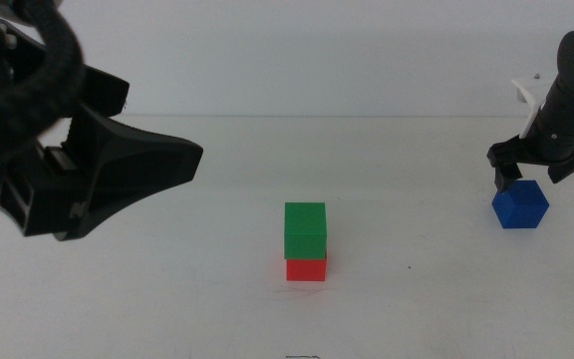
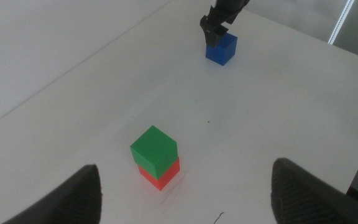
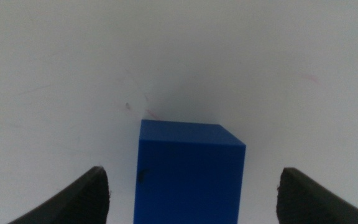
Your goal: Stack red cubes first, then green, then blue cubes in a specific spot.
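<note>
The green cube (image 1: 305,228) sits squarely on the red cube (image 1: 306,268) on the white tabletop, a little below the middle of the middle view. That same stack shows in the left wrist view as green cube (image 2: 153,148) over red cube (image 2: 160,175). Far right on the table rests the blue cube (image 1: 520,204). My right gripper (image 1: 534,172) hovers open just over it, one jaw on each side and neither touching. In the right wrist view the blue cube (image 3: 188,171) lies between the spread jaws. My left gripper (image 2: 184,177) is open and empty, raised at the left, well back from the stack.
The left arm's dark body and cable (image 1: 28,110) fill the upper left of the middle view. The white table (image 1: 167,299) runs bare around the stack. Its far edge (image 1: 367,115) meets a pale wall. A white bracket (image 1: 524,95) stands behind the right arm.
</note>
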Tool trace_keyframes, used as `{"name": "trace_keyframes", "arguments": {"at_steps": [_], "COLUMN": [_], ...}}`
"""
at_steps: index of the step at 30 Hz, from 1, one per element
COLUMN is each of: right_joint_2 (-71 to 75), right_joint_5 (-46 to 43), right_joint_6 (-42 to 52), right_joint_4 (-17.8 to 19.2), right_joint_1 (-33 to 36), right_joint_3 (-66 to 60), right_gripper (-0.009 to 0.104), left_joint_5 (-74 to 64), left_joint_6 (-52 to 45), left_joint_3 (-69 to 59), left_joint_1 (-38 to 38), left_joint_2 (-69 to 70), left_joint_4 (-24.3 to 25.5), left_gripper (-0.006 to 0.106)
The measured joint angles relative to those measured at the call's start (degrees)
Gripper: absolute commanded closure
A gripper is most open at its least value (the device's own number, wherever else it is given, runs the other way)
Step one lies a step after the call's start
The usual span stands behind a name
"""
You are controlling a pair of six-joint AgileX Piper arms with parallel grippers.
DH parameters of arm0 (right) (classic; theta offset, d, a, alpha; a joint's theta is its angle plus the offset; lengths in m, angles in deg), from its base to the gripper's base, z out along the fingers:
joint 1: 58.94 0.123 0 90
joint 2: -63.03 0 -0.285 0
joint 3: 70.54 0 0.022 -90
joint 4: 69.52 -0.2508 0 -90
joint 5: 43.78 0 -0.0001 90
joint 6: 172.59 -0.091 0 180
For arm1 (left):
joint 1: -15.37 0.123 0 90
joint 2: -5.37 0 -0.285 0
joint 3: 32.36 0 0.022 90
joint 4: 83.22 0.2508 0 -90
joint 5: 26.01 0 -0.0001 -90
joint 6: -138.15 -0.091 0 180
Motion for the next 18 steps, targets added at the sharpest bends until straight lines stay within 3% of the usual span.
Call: {"name": "trace_keyframes", "arguments": {"at_steps": [8, 11, 14, 16, 18], "right_joint_2": [-2.85, -4.06, -4.71, -4.77, -4.69], "right_joint_5": [-0.27, -0.41, -0.66, -1.04, -0.99], "right_joint_6": [0.00, 0.00, -0.05, -0.51, -1.03], "right_joint_4": [0.04, -0.02, -0.02, -0.02, -0.02], "right_joint_1": [0.00, 0.00, 0.00, 0.00, 0.00], "right_joint_3": [0.17, 0.21, 0.34, 0.34, 0.38], "right_gripper": [0.020, 0.027, 0.048, 0.077, 0.097], "left_joint_5": [0.00, 0.00, 0.00, 0.00, 0.05], "left_joint_6": [0.00, 0.00, 0.00, 0.00, 0.00], "left_joint_3": [0.00, 0.00, 0.00, 0.00, 0.00], "left_joint_1": [0.00, 0.00, 0.00, 0.00, 0.00], "left_joint_2": [0.00, 0.00, 0.00, 0.00, 0.00], "left_joint_4": [0.00, 0.00, 0.00, -0.05, -0.05], "left_gripper": [0.007, 0.007, 0.007, 0.007, 0.007]}}
